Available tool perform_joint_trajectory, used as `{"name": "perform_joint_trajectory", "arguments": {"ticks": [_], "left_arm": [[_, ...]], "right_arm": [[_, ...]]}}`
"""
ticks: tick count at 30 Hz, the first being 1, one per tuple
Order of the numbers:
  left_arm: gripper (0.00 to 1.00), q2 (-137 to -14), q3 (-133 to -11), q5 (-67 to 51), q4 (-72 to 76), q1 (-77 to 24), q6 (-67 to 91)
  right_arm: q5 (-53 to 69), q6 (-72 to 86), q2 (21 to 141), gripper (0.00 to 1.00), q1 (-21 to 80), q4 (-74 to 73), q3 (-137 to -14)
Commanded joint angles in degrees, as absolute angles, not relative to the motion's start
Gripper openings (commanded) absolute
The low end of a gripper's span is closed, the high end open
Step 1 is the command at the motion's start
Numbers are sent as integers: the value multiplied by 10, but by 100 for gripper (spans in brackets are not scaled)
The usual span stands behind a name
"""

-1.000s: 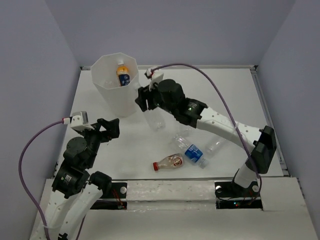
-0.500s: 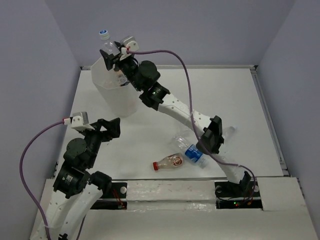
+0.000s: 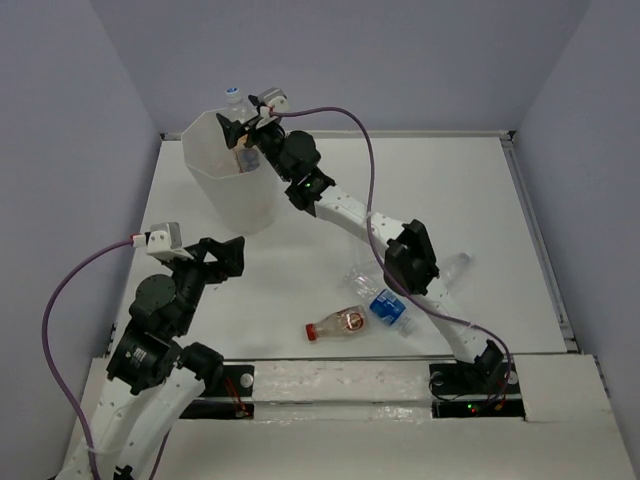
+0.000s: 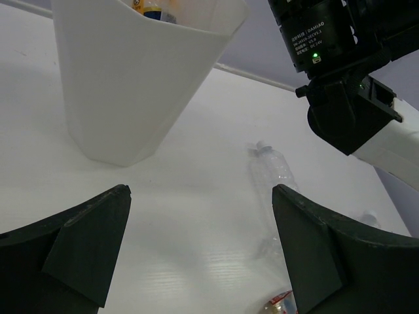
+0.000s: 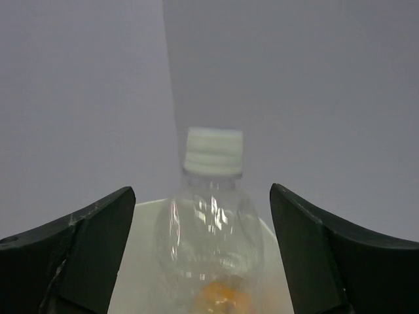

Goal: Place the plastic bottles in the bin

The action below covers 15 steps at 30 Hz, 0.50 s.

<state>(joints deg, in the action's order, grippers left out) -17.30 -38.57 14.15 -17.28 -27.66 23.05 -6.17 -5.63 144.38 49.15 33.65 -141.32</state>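
The tall white bin [image 3: 225, 190] stands at the far left of the table, with an orange bottle [image 4: 146, 6] inside it. My right gripper [image 3: 240, 128] hovers over its rim, open. A clear crinkled bottle [image 5: 213, 216] with a white cap [image 5: 213, 152] sits upright between the fingers [image 5: 85, 248], a gap showing on each side; the orange bottle [image 5: 222, 294] shows below it. My left gripper [image 3: 225, 255] is open and empty near the bin's base. On the table lie a red-capped bottle [image 3: 338, 323], a blue-labelled one [image 3: 390, 309] and a clear one [image 3: 365, 280].
Another clear bottle [image 3: 452, 266] lies further right, partly behind the right arm [image 3: 405, 255]. In the left wrist view the bin's wall [image 4: 131, 85] is just ahead, with a clear bottle [image 4: 272, 173] on the table and the right arm's links [image 4: 340, 65] overhead.
The right arm swung up from the table to above the bin, carrying the clear bottle. Its jaws have now opened, and the bottle sits lower over the bin. The left arm stayed put.
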Motion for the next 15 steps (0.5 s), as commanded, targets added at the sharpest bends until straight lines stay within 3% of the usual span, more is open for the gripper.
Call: {"name": "perform_joint_trajectory", "arguments": {"ticks": [1,8,12,15], "left_arm": [[98,-195,-384,132,-143,-278,222],[99,-239,-383,91,-121,-277,254],[99,-316,-395,31,-84,-278,297],[99,-373,-403,-26,-34,-279,332]], "right_arm": [[-48,-20,1374,92,501,350,-1391],[-64,-4,1248,94,501,335,-1247],[-90,18,1120,93,496,333,-1093],[-138,34,957,90,496,311,-922]]}}
